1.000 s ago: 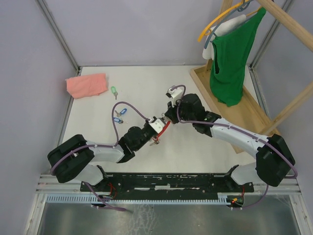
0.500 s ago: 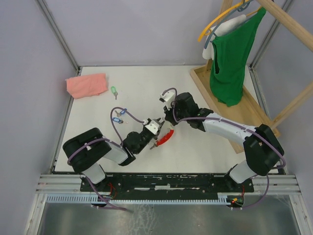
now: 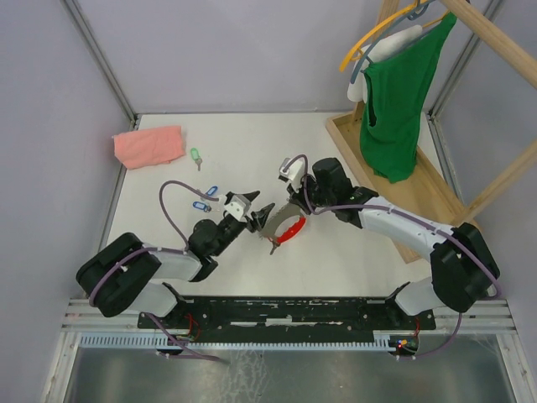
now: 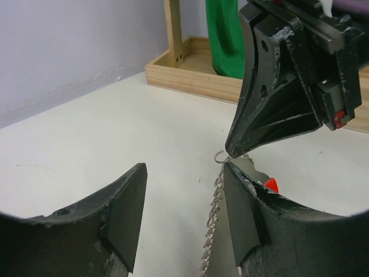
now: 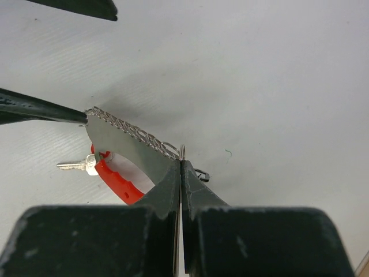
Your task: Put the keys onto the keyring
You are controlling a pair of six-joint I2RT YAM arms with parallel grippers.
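One keyring [image 5: 125, 144] end in right pincer [image 5: 180, 166].

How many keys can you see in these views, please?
4: green-tagged key by the pink cloth, two blue-tagged keys just nearer, one silver key at the keyring. Others may be hidden.

Left gripper [image 4: 183, 193] gapes wide, right gripper [image 5: 180, 168] is pinched tight (arms angled inward, tips close).

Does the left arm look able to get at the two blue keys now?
Probably yes. The left gripper is open, and the blue keys lie uncovered on the table beside its wrist. Only its own purple cable arcs close by.
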